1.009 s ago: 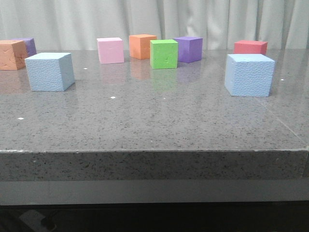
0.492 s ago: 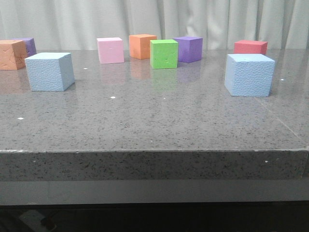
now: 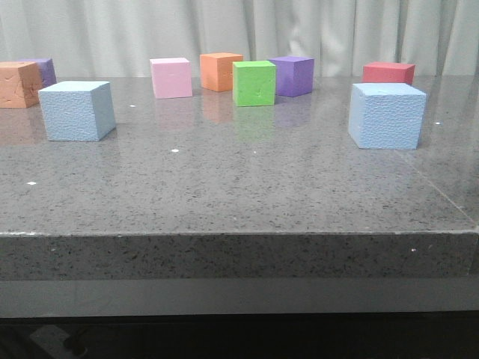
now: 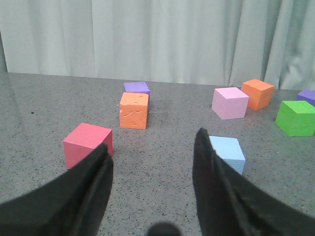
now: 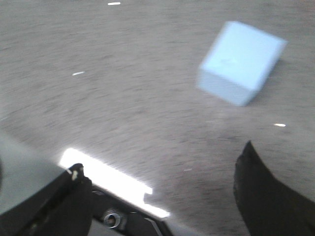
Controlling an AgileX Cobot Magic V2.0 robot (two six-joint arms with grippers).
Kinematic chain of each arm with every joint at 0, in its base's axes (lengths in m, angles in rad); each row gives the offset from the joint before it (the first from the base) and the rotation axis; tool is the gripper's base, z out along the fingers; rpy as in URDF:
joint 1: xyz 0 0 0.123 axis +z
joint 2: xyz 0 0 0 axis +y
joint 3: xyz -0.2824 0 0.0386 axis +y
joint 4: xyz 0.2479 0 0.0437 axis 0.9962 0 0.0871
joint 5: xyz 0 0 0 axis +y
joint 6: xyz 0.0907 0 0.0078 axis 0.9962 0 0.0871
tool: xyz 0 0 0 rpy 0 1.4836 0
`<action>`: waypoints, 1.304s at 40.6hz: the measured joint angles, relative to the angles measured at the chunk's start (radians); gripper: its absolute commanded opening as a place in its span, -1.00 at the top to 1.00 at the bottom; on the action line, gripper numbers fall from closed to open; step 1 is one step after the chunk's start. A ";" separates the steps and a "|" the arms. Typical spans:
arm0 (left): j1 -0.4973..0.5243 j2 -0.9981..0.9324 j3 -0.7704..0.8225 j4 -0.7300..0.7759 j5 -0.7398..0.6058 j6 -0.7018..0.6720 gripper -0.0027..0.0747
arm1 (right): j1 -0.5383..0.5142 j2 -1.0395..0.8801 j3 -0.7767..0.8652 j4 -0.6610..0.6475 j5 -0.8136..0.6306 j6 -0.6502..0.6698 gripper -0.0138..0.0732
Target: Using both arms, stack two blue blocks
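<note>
You have the grey speckled stone table (image 3: 239, 194) spread before you with pale curtains (image 3: 239, 30) behind it, and every cube rests on its surface. The two blue blocks are the biggest cubes and sit well apart: the left blue block (image 3: 76, 111) near the left side, the right blue block (image 3: 386, 116) near the right side, with open tabletop between them. Behind the left one you see a creased orange cube (image 3: 19, 84) with a purple cube (image 3: 43, 70) just behind it. Across the back stand a pink cube (image 3: 171, 78), a second orange cube (image 3: 220, 72), a green cube (image 3: 254, 83) and a second purple cube (image 3: 293, 75) just beside the green one; a red cube (image 3: 388, 72) sits behind the right blue block. Your left gripper (image 4: 152, 152) is about half open and grasps nothing; in its wrist view another red cube (image 4: 87, 145) lies beside one finger and a blue block (image 4: 227, 153) beside the other. Your right gripper (image 5: 162, 196) is likewise parted and empty in a blurred view, with a blue block (image 5: 240, 61) lying ahead of it, untouched.
</note>
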 measured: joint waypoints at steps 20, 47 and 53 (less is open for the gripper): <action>0.000 0.000 0.000 0.000 0.000 0.000 -0.01 | 0.005 0.208 -0.038 -0.099 -0.146 0.155 -0.72; 0.000 0.000 0.000 0.000 0.000 0.000 -0.01 | 0.003 0.496 -0.225 -0.223 -0.168 0.343 -0.81; 0.000 0.000 0.000 0.000 0.000 0.000 -0.01 | -0.007 0.535 -0.237 -0.238 -0.174 0.388 -0.81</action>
